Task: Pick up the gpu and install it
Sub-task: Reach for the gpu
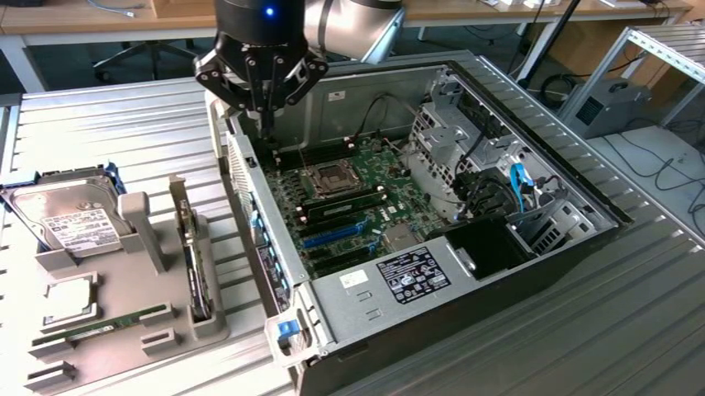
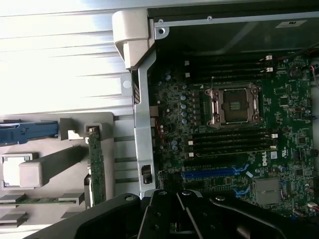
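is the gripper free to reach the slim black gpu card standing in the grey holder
Probably yes: the gpu card stands on edge in the grey holder, nothing over it; the shut gripper would need opening.

1. "DELL", a white logo [image 2: 263,158] on the motherboard [image 2: 224,149], just beside the end of the blue slot [image 2: 214,173]. It is the only wording that can be read.
2. Black label [image 1: 412,275] on the power supply [image 1: 369,312]: white print and round marks, too small to read.
3. White sticker [image 1: 352,279] on the power supply, near the black label: print not legible.
4. White label [image 1: 79,229] on the hard drive [image 1: 49,200]: lines of dark print, not legible.
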Tool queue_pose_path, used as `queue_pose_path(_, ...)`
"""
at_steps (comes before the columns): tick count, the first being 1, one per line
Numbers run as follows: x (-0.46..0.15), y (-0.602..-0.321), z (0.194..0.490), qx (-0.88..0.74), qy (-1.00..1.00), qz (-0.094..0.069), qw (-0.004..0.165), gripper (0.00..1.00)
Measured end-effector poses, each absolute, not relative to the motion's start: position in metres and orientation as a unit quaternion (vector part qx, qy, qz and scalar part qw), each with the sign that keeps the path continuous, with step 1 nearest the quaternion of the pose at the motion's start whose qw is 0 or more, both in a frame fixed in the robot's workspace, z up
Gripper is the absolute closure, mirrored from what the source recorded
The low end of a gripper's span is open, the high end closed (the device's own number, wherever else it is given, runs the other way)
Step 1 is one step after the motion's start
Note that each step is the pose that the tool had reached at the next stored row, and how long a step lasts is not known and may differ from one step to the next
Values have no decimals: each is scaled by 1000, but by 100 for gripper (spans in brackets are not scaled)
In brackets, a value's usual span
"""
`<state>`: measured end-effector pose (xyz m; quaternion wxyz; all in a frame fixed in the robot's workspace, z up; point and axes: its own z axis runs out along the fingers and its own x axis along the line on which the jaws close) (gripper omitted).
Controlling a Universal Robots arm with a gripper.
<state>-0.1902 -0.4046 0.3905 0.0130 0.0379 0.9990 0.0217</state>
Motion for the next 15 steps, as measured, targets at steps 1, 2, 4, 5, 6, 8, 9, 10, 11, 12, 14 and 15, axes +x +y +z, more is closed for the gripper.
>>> queue_pose_path(1,-191,-405,390,38,999,22,13,89)
queue_pose_path(2,-191,-405,390,38,999,22,13,89)
queue_pose_path(4,-191,-405,390,38,999,22,13,89)
queue_pose_path(5,-192,-405,390,38,999,22,13,89)
queue_pose_path(6,-192,-405,390,38,999,22,13,89)
queue_pose_path(8,-192,-405,390,38,999,22,13,89)
queue_pose_path(9,-192,-405,390,38,999,22,13,89)
queue_pose_path(10,-193,-405,390,38,999,22,13,89)
queue_pose_path(11,-193,-405,390,38,999,22,13,89)
queue_pose_path(12,-193,-405,390,38,999,22,13,89)
queue_pose_path(14,-193,-405,390,38,999,22,13,89)
queue_pose_path(15,-194,-405,390,38,999,22,13,89)
